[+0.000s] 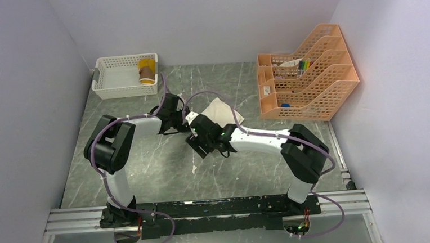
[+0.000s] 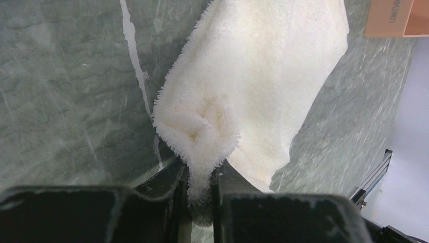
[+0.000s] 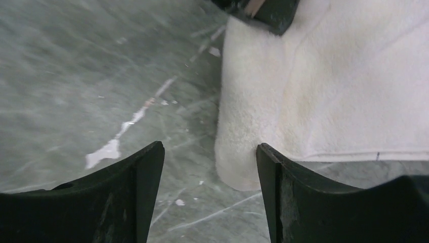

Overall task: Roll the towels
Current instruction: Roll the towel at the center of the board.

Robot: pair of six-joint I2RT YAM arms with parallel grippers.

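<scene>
The cream towel (image 2: 253, 76) is laid mid-table, partly rolled. Its fluffy rolled end is pinched in the narrowly set fingers of the left gripper (image 2: 200, 188). The right gripper (image 3: 210, 167) is spread wide and empty just beside the roll. The cloth is judged soft, light and prone to unrolling, so it is best gripped at the roll's ends. The mustard towel (image 1: 146, 71), seemingly rolled, is kept in the basket (image 1: 115, 89).
</scene>
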